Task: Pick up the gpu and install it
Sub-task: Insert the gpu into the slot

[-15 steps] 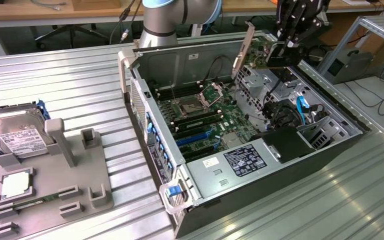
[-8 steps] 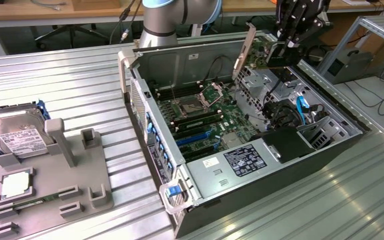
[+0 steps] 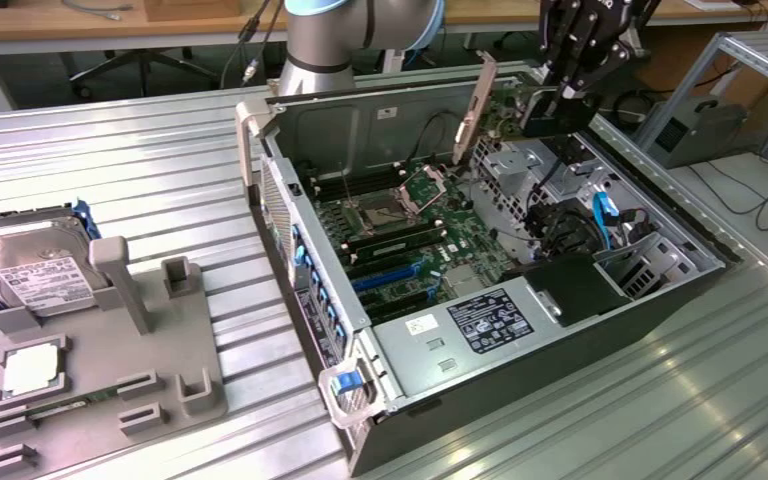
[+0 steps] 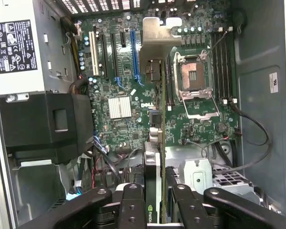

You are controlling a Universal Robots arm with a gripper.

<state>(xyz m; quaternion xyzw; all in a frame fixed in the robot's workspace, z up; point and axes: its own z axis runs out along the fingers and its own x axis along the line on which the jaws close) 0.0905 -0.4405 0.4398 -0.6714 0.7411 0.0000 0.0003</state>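
Gpu (image 4: 152, 160): thin, stiff card, likely light and fragile; hand (image 4: 155, 202) clamped on its edge, above open case (image 3: 584, 385).

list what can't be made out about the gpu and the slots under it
- Wrist view: the gpu is seen edge-on between the jaws of the gripper, so its faces are hidden.
- Wrist view: its bracket covers part of the motherboard, so which slot it lines up with cannot be told.
- Exterior view: the picture's top edge cuts off the gripper's upper part.
- Exterior view: the power supply label print is too small to read.
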